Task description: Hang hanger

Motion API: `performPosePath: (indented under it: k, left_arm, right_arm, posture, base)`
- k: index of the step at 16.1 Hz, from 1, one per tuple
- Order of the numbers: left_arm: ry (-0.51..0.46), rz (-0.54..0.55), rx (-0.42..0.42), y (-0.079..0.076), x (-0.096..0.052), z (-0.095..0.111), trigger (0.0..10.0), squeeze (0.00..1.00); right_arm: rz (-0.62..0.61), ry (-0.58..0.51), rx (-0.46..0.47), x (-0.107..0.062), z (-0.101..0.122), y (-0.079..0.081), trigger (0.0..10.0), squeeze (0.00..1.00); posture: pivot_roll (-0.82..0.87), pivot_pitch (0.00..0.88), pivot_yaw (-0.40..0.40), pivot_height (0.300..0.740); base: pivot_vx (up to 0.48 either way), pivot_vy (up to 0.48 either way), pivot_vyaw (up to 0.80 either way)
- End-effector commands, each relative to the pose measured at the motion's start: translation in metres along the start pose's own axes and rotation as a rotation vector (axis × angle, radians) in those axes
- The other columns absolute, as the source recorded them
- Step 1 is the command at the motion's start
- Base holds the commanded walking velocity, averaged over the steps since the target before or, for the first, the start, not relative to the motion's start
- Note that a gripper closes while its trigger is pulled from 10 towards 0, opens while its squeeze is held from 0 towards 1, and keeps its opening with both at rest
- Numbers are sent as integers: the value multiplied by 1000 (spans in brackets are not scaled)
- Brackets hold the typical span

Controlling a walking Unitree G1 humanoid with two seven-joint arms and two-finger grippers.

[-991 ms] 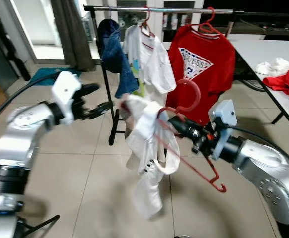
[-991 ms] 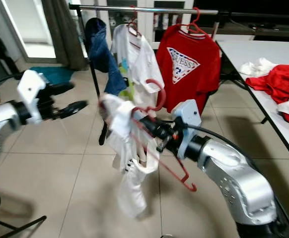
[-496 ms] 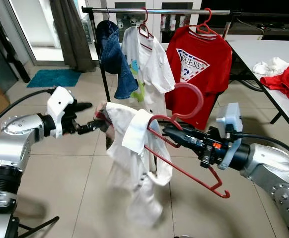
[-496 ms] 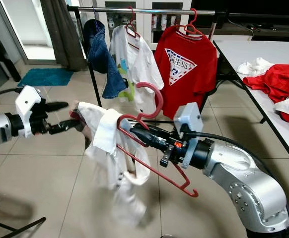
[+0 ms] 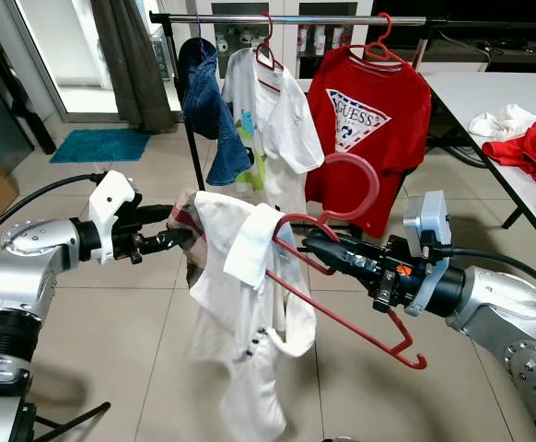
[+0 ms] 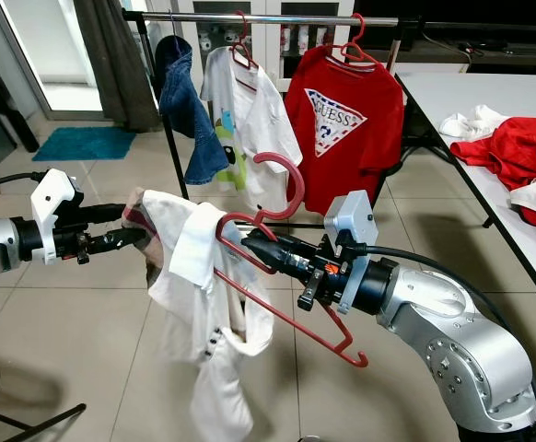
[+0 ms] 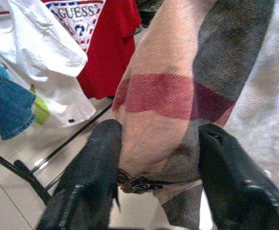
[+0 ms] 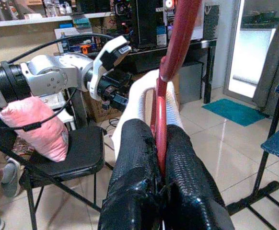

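Note:
A red hanger (image 5: 342,313) with a white shirt (image 5: 240,295) draped over its one arm is held out in front of me, its hook (image 5: 353,189) pointing up. My right gripper (image 5: 312,244) is shut on the hanger just below the hook, and the red bar (image 8: 175,48) runs between its fingers (image 8: 134,187). My left gripper (image 5: 183,226) is open around the shirt's plaid-lined edge (image 7: 163,96), not yet gripping it. The clothes rack's rail (image 5: 296,18) stands beyond, at the top.
On the rail hang a denim garment (image 5: 215,101), a white T-shirt (image 5: 277,110) and a red T-shirt (image 5: 369,120) on red hangers. A white table (image 5: 498,97) with red and white clothes (image 5: 526,147) stands at the right. A teal mat (image 5: 102,145) lies far left.
My left gripper, open and apart from the shirt a second ago, has moved down around its edge, still open. The shirt now hangs spread out. The right arm has steadied.

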State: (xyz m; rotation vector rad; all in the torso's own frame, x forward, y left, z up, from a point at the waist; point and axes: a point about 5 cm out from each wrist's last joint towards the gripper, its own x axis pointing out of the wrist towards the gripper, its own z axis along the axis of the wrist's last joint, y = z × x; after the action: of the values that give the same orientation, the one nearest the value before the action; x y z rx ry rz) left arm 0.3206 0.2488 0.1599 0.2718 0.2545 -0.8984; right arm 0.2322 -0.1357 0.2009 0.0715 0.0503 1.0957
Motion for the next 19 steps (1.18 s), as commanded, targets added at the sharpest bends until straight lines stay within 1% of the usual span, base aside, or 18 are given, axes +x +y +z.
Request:
performPosePath:
  k: [1, 3, 4, 9, 13, 16, 17, 19]
  left_arm:
    - [-17, 2, 10, 3, -2, 5, 0, 0]
    - [-23, -4, 2, 3, -2, 5, 0, 0]
    - [-45, -8, -13, 3, 0, 4, 0, 0]
    - [-70, 7, -32, 6, 3, 3, 0, 0]
    - [-97, -1, -30, 5, 5, 4, 0, 0]
    - [-131, 6, -36, 4, 3, 4, 0, 0]
    - [-135, 16, -32, 4, 2, 4, 0, 0]
    - [-127, 94, -24, 9, -3, 1, 0, 0]
  right_arm:
    - [12, -23, -21, -3, 7, 2, 10000, 0]
    - [13, -23, -21, -3, 7, 3, 10000, 0]
    - [18, -24, -22, -2, 7, 3, 10000, 0]
    - [25, -25, -25, -3, 8, 4, 10000, 0]
    - [27, -21, -25, -5, 7, 5, 10000, 0]
    - [26, -20, -26, -5, 8, 6, 10000, 0]
    - [26, -19, -26, -5, 8, 5, 10000, 0]
    - [25, -16, -25, -5, 7, 5, 10000, 0]
  posture:
    - [-174, 0, 72, 740]
    - [-173, 0, 70, 740]
    - [-175, 0, 69, 740]
    - [-184, 0, 71, 740]
    - [-190, 0, 70, 740]
    - [-190, 0, 67, 740]
    - [-188, 0, 65, 740]
    - [-185, 0, 62, 740]
  base:
    - [0, 0, 0]
    - [0, 0, 0]
    - [0, 0, 0]
    - [0, 0, 0]
    - [0, 0, 0]
    - [0, 0, 0]
    - [0, 0, 0]
    - [0, 0, 0]
